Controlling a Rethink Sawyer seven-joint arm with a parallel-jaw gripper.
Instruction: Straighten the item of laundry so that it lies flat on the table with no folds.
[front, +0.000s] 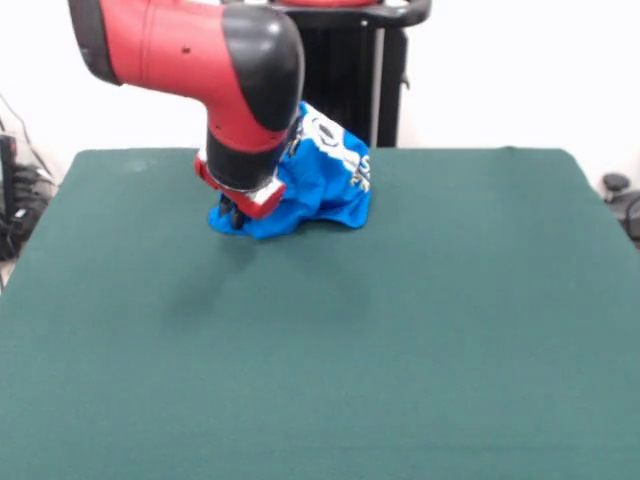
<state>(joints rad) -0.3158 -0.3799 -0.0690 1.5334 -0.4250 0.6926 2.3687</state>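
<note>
Shirt (325, 175) bunched against fingers (232, 212)

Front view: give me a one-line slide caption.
Sawyer arm's end effector lowered onto a crumpled bright blue printed T-shirt, bunched in a heap near the far edge of the green table.

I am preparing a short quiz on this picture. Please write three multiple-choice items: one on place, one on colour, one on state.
1. Where on the table is the shirt?
A. near edge
B. far side, left of the middle
C. right corner

2. What colour is the shirt?
A. blue with white print
B. plain red
C. yellow

3. How does the shirt lie?
A. flat
B. folded neatly
C. bunched in a heap

Answers: 1 B, it sits by the far edge under the arm; 2 A, white print shows on blue cloth; 3 C, it stands up crumpled beside the tool.
</note>
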